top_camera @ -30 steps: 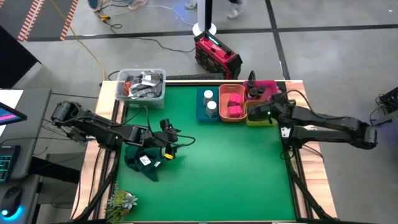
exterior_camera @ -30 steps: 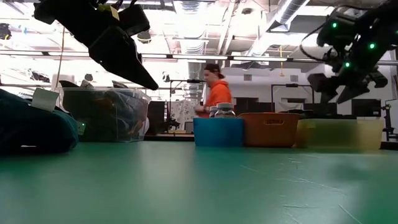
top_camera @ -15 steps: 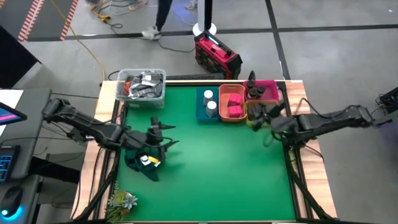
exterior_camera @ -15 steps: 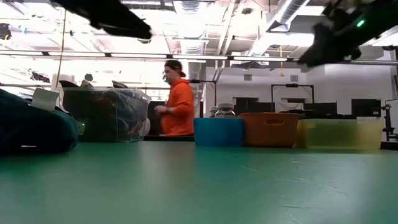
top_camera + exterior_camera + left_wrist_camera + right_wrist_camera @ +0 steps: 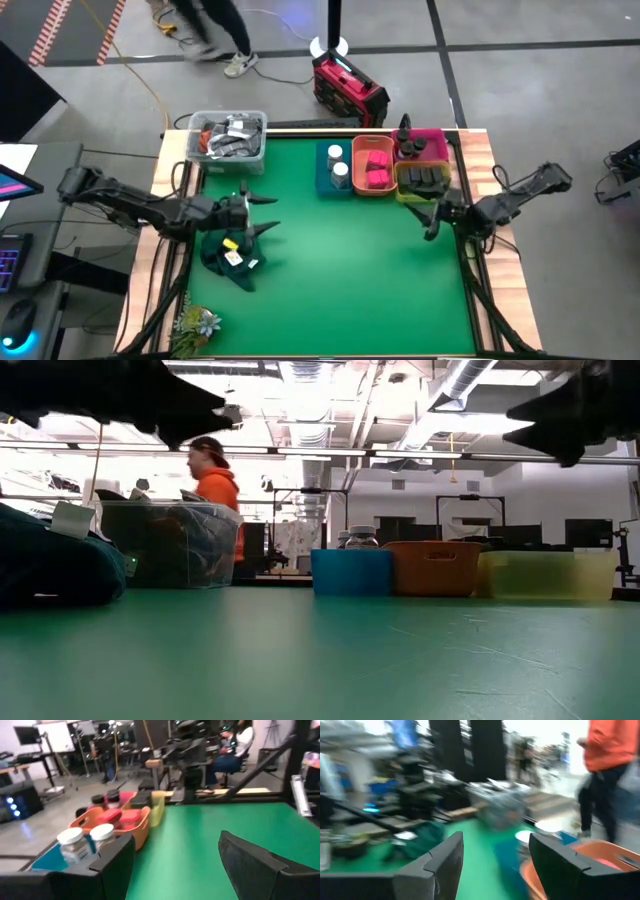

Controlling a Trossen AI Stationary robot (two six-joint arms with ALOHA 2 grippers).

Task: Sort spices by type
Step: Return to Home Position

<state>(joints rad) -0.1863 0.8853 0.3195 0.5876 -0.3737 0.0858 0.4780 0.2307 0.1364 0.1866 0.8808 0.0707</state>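
1. At the table's far edge, spices sit sorted: white jars in blue bin, red boxes in orange bin, dark jars in pink bin, tins in yellow bin.
2. Left gripper, near the cloth, and right gripper, beside the yellow bin: both wide, empty.
3. Sorting looks complete; next, arms park at home.

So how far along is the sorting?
Looks finished: white-capped jars in the blue bin, red boxes in the orange bin, round jars in the pink bin, tins in the yellow bin. Nothing in hand: left gripper and right gripper hang open, empty. Left: no spice shows outside the bins.
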